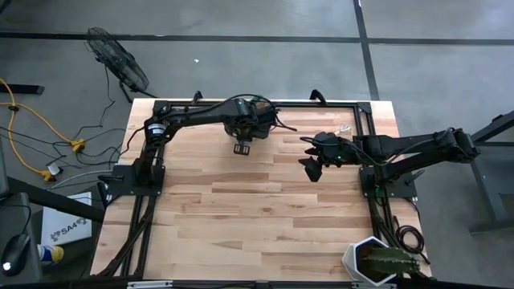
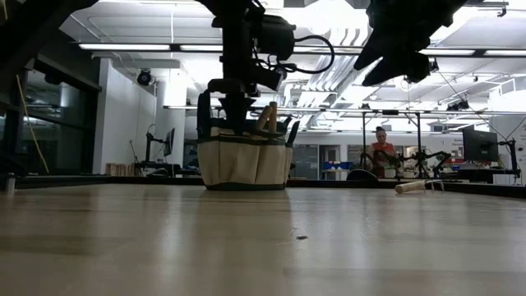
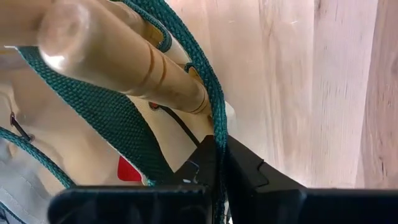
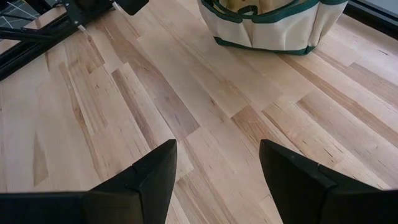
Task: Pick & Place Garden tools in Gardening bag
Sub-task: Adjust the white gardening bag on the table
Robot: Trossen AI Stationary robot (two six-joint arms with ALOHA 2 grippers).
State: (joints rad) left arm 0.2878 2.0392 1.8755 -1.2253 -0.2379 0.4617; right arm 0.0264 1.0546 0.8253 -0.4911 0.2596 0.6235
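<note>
Your left pincer (image 3: pixel 214 171) is clamping the gardening bag (image 2: pixel 244 160) by its green loop handle (image 3: pixel 211 106), bag sitting on the desk (image 1: pixel 265 201), your right pincer (image 4: pixel 214 165) is hovering open beside the bag.

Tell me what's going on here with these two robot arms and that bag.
The left gripper is over the gardening bag at the far side of the table, its fingers shut on the bag's green strap handle. A wooden tool handle sticks up out of the bag. The right gripper hangs above bare table to the side with its fingers open, holding nothing. Another wooden-handled tool lies on the table off to the side, and a potted plant sits at the near corner.
</note>
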